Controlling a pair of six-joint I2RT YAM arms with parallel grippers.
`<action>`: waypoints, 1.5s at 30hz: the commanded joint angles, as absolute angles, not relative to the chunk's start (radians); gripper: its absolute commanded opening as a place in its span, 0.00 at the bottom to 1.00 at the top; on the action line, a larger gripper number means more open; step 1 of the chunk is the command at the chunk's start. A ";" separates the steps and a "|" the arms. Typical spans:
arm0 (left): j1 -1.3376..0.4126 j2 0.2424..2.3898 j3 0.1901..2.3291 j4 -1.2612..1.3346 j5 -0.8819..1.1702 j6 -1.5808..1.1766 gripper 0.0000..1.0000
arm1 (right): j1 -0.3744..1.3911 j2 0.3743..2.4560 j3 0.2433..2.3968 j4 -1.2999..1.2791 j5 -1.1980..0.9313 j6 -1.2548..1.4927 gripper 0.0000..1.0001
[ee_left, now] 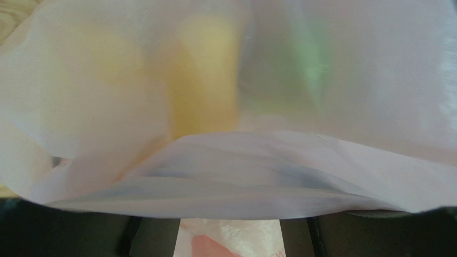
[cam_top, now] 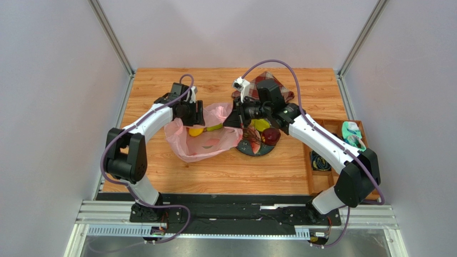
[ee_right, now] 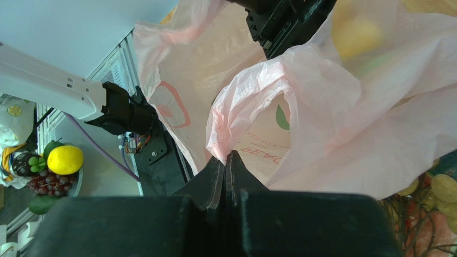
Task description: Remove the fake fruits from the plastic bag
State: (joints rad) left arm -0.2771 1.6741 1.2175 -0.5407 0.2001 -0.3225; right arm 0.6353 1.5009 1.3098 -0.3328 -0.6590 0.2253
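From the overhead camera, the thin translucent pink plastic bag (cam_top: 206,147) lies at the centre of the wooden desk (cam_top: 161,85), its right edge touching the round dark plate (cam_top: 256,153). My right claw (ee_right: 225,159) is pinched tight on a gathered fold of the bag's rim. The left claw (cam_top: 193,115) sits at the bag's upper-left rim, and it stands partly open (bag film smothers its wrist view).

A glossy yellow plastic fruit (cam_top: 196,131) and an elongated green plastic fruit (cam_top: 215,127) lie inside the bag, just below that claw. On the plate are a dark red plastic apple (cam_top: 271,136) and a yellow-green plastic pear (cam_top: 261,125). A red plaid cloth (cam_top: 279,85) lies above it, partly hidden by my right wrist.
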 commanded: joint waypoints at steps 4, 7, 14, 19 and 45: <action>-0.288 1.744 1.275 -0.503 0.015 -0.244 0.69 | 0.606 1.442 1.307 -0.322 -0.653 0.201 0.00; -0.288 1.702 1.272 -0.494 0.047 -0.201 0.65 | 0.601 1.434 1.328 -0.308 -0.658 0.192 0.00; -0.304 1.451 1.080 -0.318 0.156 -0.098 0.67 | 0.597 1.479 1.413 -0.158 -0.681 0.256 0.00; -0.333 1.352 0.987 -0.282 0.152 -0.089 0.68 | 0.597 1.578 1.546 -0.100 -0.635 0.331 0.00; -0.403 1.713 1.146 -0.173 -0.129 -0.095 0.85 | 0.630 1.629 1.631 -0.173 -0.750 0.207 0.00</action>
